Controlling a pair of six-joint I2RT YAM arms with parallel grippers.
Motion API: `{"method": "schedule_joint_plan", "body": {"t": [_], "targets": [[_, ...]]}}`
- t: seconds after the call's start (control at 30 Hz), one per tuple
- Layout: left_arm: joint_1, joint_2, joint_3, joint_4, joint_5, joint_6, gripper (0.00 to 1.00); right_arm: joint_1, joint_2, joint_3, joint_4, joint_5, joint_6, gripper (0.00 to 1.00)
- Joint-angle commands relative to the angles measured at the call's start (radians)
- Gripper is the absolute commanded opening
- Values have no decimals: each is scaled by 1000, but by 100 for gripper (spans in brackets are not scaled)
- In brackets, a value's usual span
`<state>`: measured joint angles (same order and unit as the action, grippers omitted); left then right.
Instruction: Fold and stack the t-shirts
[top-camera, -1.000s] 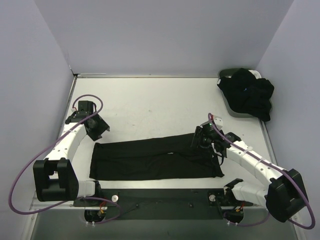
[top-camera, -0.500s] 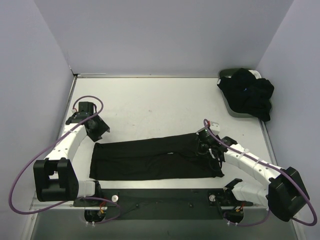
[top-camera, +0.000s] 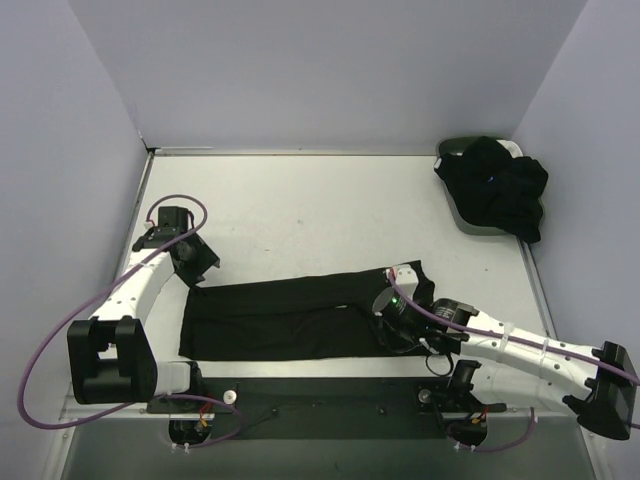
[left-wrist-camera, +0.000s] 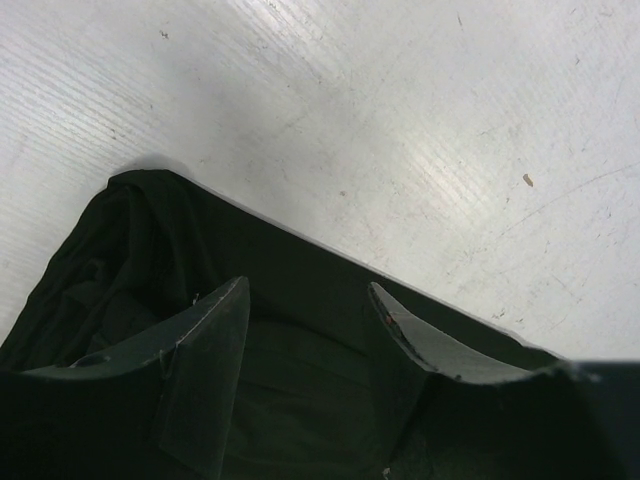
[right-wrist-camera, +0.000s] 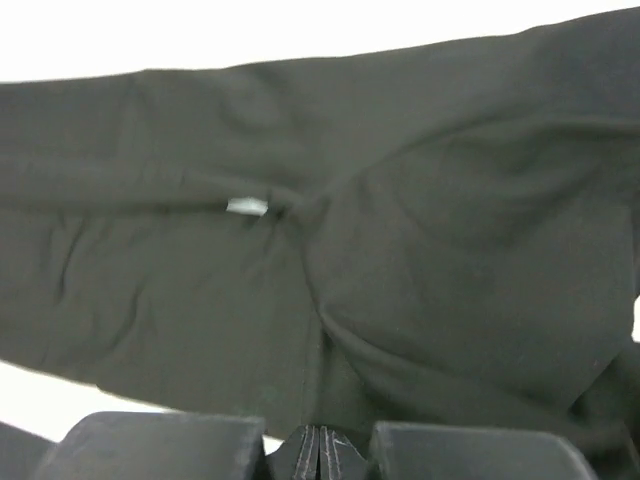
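Note:
A black t-shirt (top-camera: 290, 318), folded into a long strip, lies across the near middle of the table. My left gripper (top-camera: 197, 262) is open and hovers over the strip's far left corner. In the left wrist view its two fingers (left-wrist-camera: 205, 370) straddle dark cloth (left-wrist-camera: 300, 380). My right gripper (top-camera: 384, 322) hovers over the shirt's right part. In the right wrist view (right-wrist-camera: 320, 452) its jaws are apart and cloth lies beneath them. A small white tag (right-wrist-camera: 247, 207) shows on the shirt. More black shirts (top-camera: 497, 190) are piled at the far right.
The pile of black shirts sits in a dark oval basket (top-camera: 452, 150) in the far right corner, with a bit of white cloth (top-camera: 516, 148) behind it. Walls stand close on the left, back and right. A dark rail (top-camera: 330, 395) runs along the near edge.
My right gripper has moved left and towards the near edge. The left gripper has barely moved.

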<state>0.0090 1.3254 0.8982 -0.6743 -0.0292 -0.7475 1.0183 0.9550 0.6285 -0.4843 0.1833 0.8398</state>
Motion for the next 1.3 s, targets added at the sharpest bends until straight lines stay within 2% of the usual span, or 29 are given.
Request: {"method": "schedule_joint_plan", "body": {"t": [0.0, 0.03, 0.1, 0.13, 0.2, 0.23, 0.3, 0.43, 0.57, 0.7, 0.83, 1.03, 1.13, 1.27], "targets": [[-1, -34, -11, 42, -5, -3, 59, 124, 28, 28, -148, 56, 70, 23], [-1, -38, -13, 44, -6, -4, 59, 159, 48, 31, -160, 62, 83, 41], [-1, -41, -15, 44, -6, -4, 59, 190, 59, 40, -192, 108, 113, 49], [-1, -43, -16, 44, -6, -4, 59, 203, 60, 59, -203, 125, 120, 62], [-1, -48, -18, 44, -6, -4, 58, 203, 56, 82, -217, 166, 122, 65], [-1, -49, -18, 42, -8, -3, 58, 204, 50, 103, -220, 180, 120, 71], [-3, -49, -16, 39, -11, -3, 58, 203, 48, 131, -232, 231, 108, 76], [-1, -46, -8, 38, -14, 2, 58, 163, 82, 180, -255, 340, 84, 75], [-1, -34, 22, 25, -17, 17, 58, 25, 111, 162, -176, 393, 15, 74], [-1, -23, 74, -11, -14, 65, 58, -226, 149, 152, -22, 297, -97, 74], [-41, -8, 126, -50, 8, 117, 58, -354, 264, 207, 110, 198, -194, 74], [-116, 8, 140, -91, 3, 142, 58, -409, 460, 330, 185, 93, -208, 74], [-182, 12, 120, -99, -26, 129, 58, -423, 534, 355, 228, 32, -200, 73], [-207, 8, 85, -111, -46, 108, 58, -435, 596, 362, 274, -21, -191, 73]]}}
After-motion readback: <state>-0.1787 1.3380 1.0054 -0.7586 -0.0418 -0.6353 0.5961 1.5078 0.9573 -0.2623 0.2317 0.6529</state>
